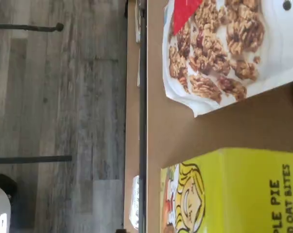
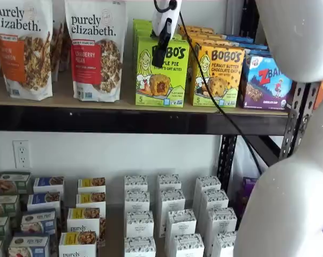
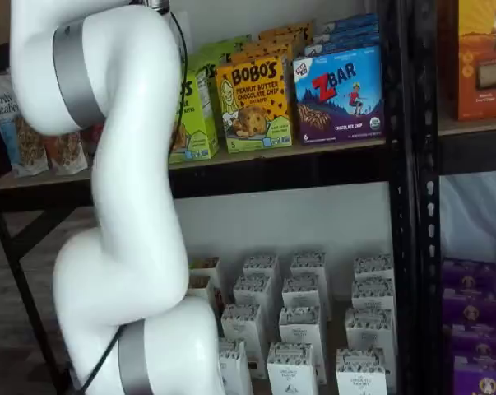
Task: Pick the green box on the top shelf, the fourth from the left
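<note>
The green box (image 2: 161, 72) is a lime-green Bobo's Apple Pie carton that stands upright on the top shelf (image 2: 54, 100), a tan board with a black front rail. My gripper (image 2: 160, 56) hangs in front of the box's upper face, white body above and black fingers below. The fingers show as one dark shape with no plain gap. In a shelf view the box (image 3: 197, 115) is mostly hidden behind my arm. The wrist view shows the box's top and front (image 1: 233, 194) on the shelf board (image 1: 224, 131).
Purely Elizabeth granola bags (image 2: 94, 48) stand left of the green box, one also in the wrist view (image 1: 219, 43). A yellow-orange Bobo's box (image 2: 217, 75) and a Zbar box (image 2: 265, 80) stand to its right. Small white boxes (image 2: 169, 214) fill the lower shelf. My arm (image 2: 295, 160) fills the right.
</note>
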